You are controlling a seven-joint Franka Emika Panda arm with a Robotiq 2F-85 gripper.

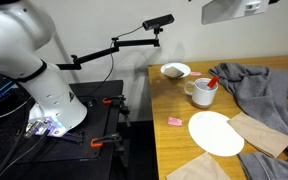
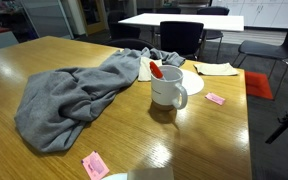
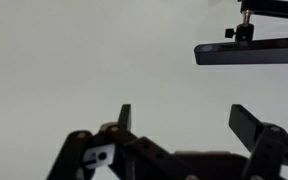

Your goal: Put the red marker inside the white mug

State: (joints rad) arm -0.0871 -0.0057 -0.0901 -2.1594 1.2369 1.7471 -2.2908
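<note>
The white mug stands on the wooden table, and it also shows in an exterior view with its handle to the side. The red marker stands tilted inside the mug, its red end sticking out over the rim. My gripper shows only in the wrist view, open and empty, pointed at a blank pale wall. The gripper is far from the mug and does not show in either exterior view; only the arm's white base shows.
A grey cloth lies crumpled beside the mug. A small white dish with brown contents, a large white plate, brown paper sheets and small pink squares lie on the table. A black camera arm stands nearby.
</note>
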